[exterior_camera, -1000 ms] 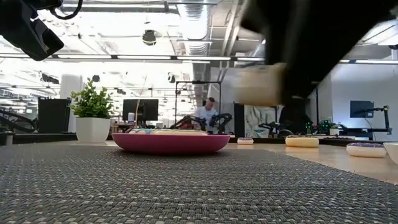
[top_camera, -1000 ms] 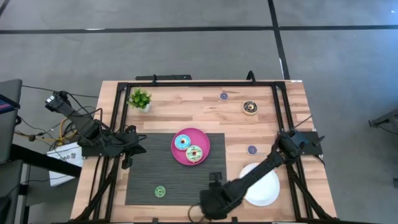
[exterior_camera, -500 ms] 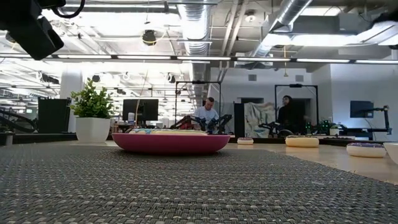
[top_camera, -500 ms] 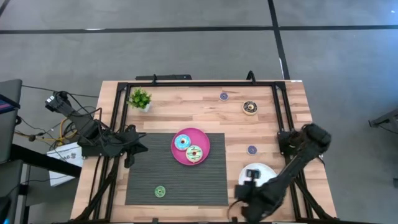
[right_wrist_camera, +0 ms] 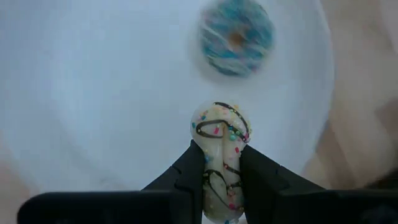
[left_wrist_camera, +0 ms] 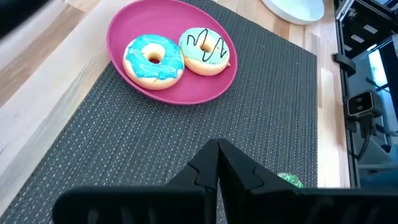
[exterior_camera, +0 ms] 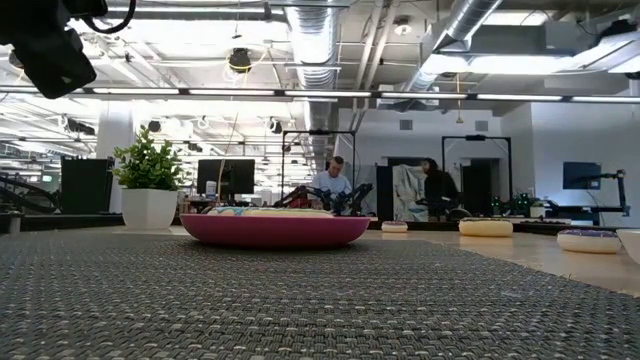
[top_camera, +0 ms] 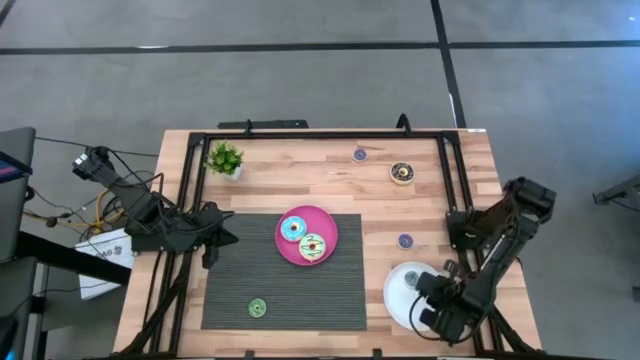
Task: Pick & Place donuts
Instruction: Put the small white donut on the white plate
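Observation:
My right gripper (top_camera: 422, 298) hangs over the white plate (top_camera: 398, 300) at the table's near right, shut on a cream donut (right_wrist_camera: 219, 146) with chocolate drizzle and sprinkles. A blue donut (right_wrist_camera: 236, 35) lies on that plate. My left gripper (left_wrist_camera: 217, 159) is shut and empty at the mat's left edge (top_camera: 211, 236). The pink plate (top_camera: 325, 228) holds a blue donut (left_wrist_camera: 153, 57) and a mint donut (left_wrist_camera: 205, 50). A green donut (top_camera: 257, 308) lies flat on the mat. On the wood lie a chocolate donut (top_camera: 402, 172) and two purple donuts (top_camera: 360, 155) (top_camera: 405, 241). My right gripper pinches the cream donut between its two fingers (right_wrist_camera: 189, 165), on two opposite sides of it (right_wrist_camera: 203, 155). The fingers point down from above. The donut stands on edge in the hold, reaches past the fingertips, and hangs clear above the white plate.
A small potted plant (top_camera: 225, 158) stands at the far left of the table. A dark woven mat (top_camera: 300, 295) covers the near middle. A black frame (top_camera: 320, 134) runs along the table's edges. People stand in the room beyond the table in the low view.
My right gripper has swung from the mat's near edge toward the table's right edge, carrying the cream donut, and now hangs over the white plate. It has left the low view, where it filled the upper right a second ago.

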You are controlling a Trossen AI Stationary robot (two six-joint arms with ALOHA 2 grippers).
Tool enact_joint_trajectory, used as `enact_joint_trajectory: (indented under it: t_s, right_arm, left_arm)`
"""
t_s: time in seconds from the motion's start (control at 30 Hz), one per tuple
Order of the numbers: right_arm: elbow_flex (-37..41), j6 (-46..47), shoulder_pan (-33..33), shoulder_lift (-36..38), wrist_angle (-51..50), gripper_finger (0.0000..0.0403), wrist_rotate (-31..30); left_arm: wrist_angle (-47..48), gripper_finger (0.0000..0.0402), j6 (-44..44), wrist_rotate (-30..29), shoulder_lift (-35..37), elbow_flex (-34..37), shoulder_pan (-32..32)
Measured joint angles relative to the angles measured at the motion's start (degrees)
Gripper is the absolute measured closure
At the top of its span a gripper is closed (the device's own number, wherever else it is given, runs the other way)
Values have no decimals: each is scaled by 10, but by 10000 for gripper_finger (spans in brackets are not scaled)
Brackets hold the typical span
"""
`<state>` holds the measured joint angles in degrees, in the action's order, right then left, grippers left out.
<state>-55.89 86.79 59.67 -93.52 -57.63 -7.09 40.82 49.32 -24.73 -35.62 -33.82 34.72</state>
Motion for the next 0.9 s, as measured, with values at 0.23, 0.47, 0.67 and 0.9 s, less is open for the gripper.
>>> enact_joint_trajectory:
  t_s: [0.23, 0.47, 0.67, 0.9]
  right_arm:
    - [33, 4, -1, -5, 49, 333, -7]
    - [38, 19, -1, -5, 55, 331, -4]
    - [37, 19, -1, -5, 69, 330, -4]
    - [37, 34, -1, -5, 66, 330, -4]
  left_arm:
    - [0, 402, 12, -1, 0, 0, 0]
    - [0, 401, 15, -1, 0, 0, 0]
    - [0, 401, 15, -1, 0, 0, 0]
    - [2, 401, 14, -1, 0, 0, 0]
